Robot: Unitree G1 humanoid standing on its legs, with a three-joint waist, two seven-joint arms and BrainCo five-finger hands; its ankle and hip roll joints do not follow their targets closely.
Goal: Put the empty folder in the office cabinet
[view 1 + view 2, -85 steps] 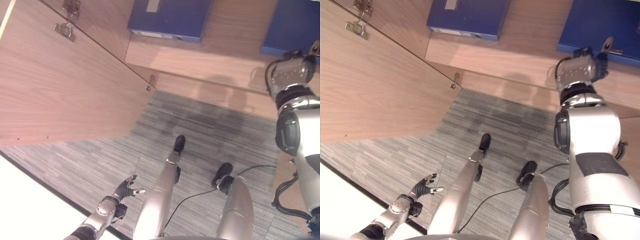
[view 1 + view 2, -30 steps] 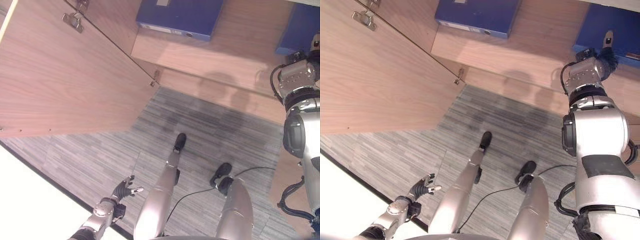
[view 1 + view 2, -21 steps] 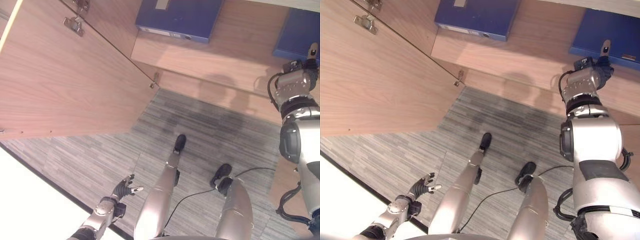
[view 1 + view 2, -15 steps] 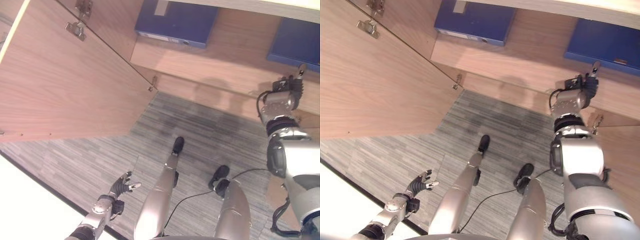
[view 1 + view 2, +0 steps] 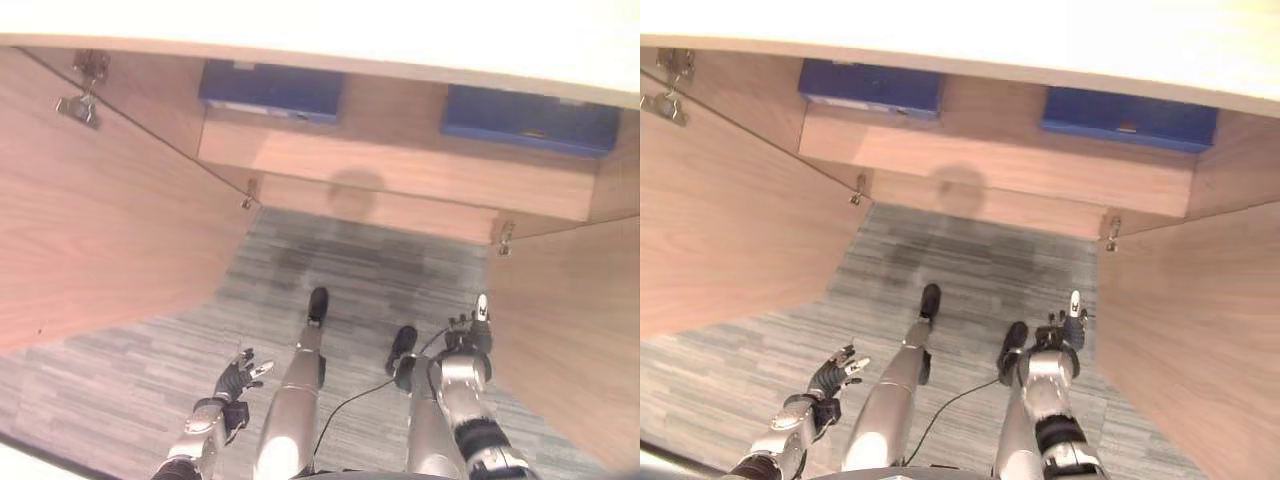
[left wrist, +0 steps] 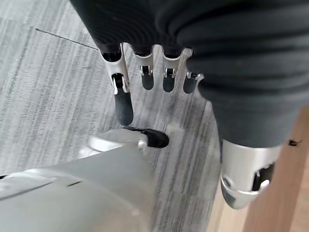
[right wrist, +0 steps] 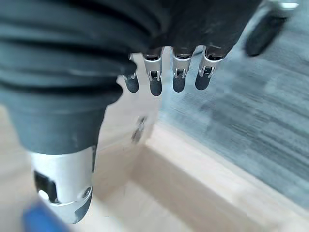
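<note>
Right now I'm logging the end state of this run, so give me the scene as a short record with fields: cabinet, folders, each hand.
cabinet: open, left door and right door swung out
folders: two blue ones lying on the shelf, left folder, right folder
left hand: low over the carpet, fingers relaxed, holding nothing
right hand: low near the right door, fingers straight, holding nothing

Two head views look steeply down from above, side by side, sharing the open cabinet [image 5: 400, 180], both doors and the grey carpet [image 5: 340, 260]. The left wrist view looks close along its fingers at carpet. The right wrist view looks close toward the cabinet's lower edge.
</note>
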